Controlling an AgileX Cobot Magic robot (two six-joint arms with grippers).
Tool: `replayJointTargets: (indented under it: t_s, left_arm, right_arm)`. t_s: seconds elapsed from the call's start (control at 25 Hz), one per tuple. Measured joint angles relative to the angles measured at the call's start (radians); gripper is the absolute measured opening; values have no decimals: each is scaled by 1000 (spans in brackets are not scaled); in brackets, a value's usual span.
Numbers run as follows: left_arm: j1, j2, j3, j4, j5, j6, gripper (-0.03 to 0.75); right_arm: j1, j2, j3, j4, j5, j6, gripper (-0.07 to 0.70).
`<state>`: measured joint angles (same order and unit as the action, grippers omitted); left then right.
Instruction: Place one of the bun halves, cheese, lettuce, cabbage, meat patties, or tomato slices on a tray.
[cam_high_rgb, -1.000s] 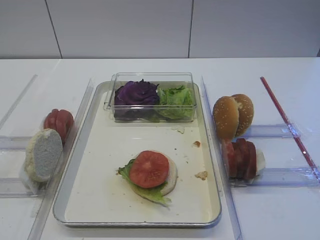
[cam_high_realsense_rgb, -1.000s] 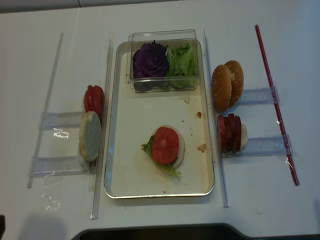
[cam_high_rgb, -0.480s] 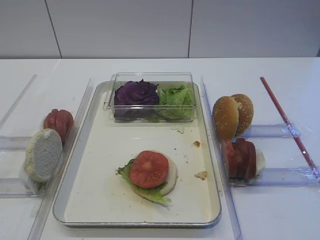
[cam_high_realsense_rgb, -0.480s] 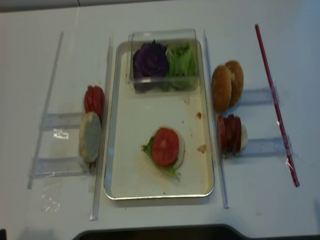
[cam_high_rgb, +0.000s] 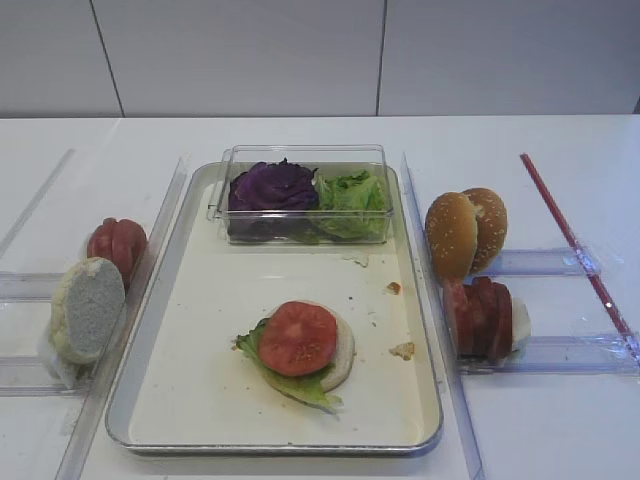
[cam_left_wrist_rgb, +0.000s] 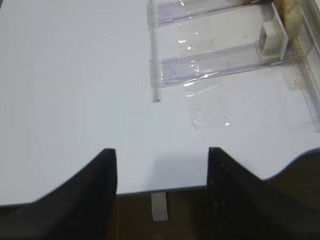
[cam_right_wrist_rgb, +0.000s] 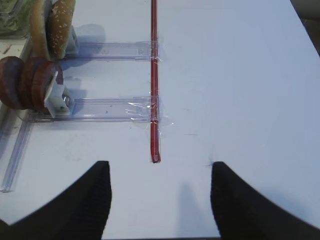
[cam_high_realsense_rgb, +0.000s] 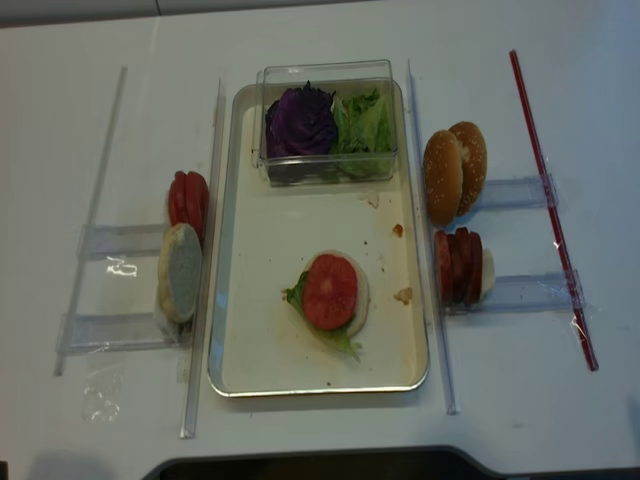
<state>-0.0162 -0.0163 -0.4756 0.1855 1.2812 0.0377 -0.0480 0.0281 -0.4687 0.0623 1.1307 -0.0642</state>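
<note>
The cream tray (cam_high_rgb: 200, 400) (cam_high_realsense_rgb: 250, 350) holds a stack: a tomato slice (cam_high_rgb: 298, 338) (cam_high_realsense_rgb: 330, 291) on lettuce (cam_high_rgb: 305, 388) and a pale bun half (cam_high_rgb: 346, 352). More tomato slices (cam_high_rgb: 117, 245) and a pale bun half (cam_high_rgb: 88, 308) stand on edge left of the tray. To its right stand sesame bun halves (cam_high_rgb: 455, 233) (cam_right_wrist_rgb: 55, 25) and dark red-brown discs (cam_high_rgb: 480, 315) (cam_right_wrist_rgb: 25, 82). Cabbage (cam_high_rgb: 272, 187) and lettuce (cam_high_rgb: 352, 192) fill a clear box. My left gripper (cam_left_wrist_rgb: 162, 150) hangs open over the table's front edge. My right gripper (cam_right_wrist_rgb: 160, 165) is open above bare table. Both are empty.
Clear plastic rails (cam_left_wrist_rgb: 210, 65) (cam_right_wrist_rgb: 110, 105) run along both sides of the tray. A thin red strip (cam_high_rgb: 570, 235) (cam_right_wrist_rgb: 154, 75) lies taped across the right rails. Crumbs (cam_high_rgb: 402, 350) dot the tray. The clear box (cam_high_rgb: 300, 155) sits at the tray's far end.
</note>
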Motion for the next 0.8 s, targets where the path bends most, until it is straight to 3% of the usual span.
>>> replayJointTargets:
  t_s: [0.2,0.32,0.4,0.6,0.8]
  left_arm:
    - [0,0,-21,2,0,-27,411]
    - [0,0,-49,-24,0,-167,411]
    - [0,0,-49,-61,-4,-169,411]
    - [0,0,-14,-67,-84,-143,411]
    - [0,0,-9,-79,-95,-119,411]
  right_arm:
    - [0,0,0,0,0,0,474]
    - [0,0,0,0,0,0,474]
    - [0,0,0,0,0,0,474]
    - [0,0,0,0,0,0,474]
    - [0,0,0,0,0,-2,474]
